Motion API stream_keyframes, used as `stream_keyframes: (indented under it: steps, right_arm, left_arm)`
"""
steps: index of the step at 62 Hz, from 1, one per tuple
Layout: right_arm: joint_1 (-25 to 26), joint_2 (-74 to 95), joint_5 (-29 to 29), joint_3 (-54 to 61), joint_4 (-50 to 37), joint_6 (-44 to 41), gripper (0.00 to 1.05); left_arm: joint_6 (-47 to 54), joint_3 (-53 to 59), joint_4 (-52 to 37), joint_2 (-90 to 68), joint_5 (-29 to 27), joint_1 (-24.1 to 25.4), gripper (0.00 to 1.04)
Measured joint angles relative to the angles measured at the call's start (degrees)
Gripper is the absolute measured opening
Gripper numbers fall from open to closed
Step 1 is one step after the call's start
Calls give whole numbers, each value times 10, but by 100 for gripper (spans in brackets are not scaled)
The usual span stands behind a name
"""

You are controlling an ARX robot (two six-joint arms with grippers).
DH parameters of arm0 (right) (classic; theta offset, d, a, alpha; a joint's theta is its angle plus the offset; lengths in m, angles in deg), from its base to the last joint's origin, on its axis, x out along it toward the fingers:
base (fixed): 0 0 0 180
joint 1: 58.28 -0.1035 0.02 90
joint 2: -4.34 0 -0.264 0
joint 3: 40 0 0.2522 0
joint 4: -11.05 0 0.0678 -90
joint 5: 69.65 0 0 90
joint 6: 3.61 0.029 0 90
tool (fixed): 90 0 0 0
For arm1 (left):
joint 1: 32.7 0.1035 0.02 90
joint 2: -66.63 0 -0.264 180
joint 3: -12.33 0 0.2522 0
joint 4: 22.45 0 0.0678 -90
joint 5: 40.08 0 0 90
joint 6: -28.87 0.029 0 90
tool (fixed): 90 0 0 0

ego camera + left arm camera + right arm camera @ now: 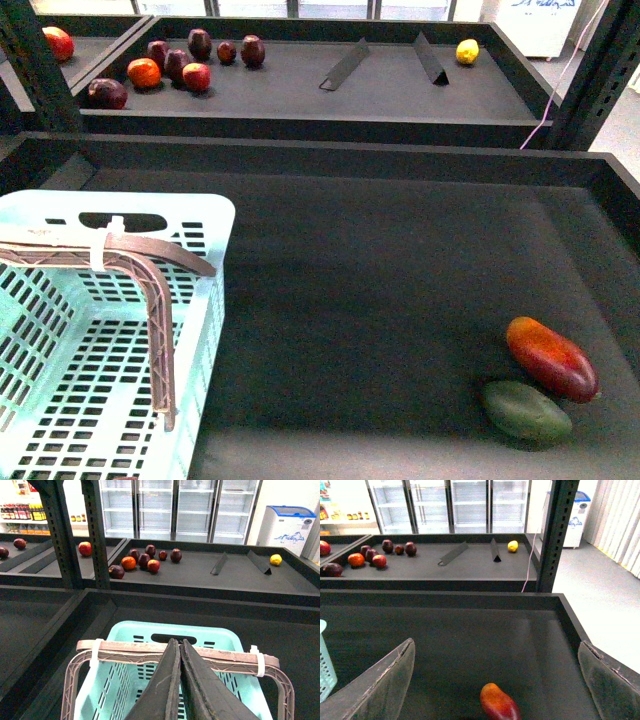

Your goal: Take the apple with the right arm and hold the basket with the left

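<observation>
The near black shelf tray point(380, 260) fills most of the front view. The pale turquoise basket point(205, 300) sits at about 8 o'clock in it, its brown-grey handles point(150, 300) folded together and bound with a white zip tie point(104, 245).

In the left wrist view the left gripper point(177, 645) has its jaws pressed flat together with nothing between them. Their tips line up with the handles, but whether they touch is unclear.

The right gripper point(496, 645) is spread wide, and the red-orange mango point(499, 702) lies on the tray between its fingers point(380, 685). In the front view this mango sits at 4 o'clock, touching a green mango point(525, 410).

The apple point(57, 42) lies in the basket, its red top just showing at the bottom edge of the front view. The dark red fruits point(180, 62) cluster at about 11 o'clock, and a lemon point(467, 50) sits at 1 o'clock.
</observation>
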State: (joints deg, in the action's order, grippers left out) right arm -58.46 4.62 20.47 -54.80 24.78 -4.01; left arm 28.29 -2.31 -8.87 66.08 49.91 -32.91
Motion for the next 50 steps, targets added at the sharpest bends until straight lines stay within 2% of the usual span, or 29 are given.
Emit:
stream_keyframes:
  steps: [21, 50]
  right_arm:
    - [0, 0, 0, 0, 0, 0, 96]
    - [0, 0, 0, 0, 0, 0, 96]
  left_arm:
    - [0, 0, 1, 2, 0, 0, 3]
    - [0, 0, 1, 2, 0, 0, 91]
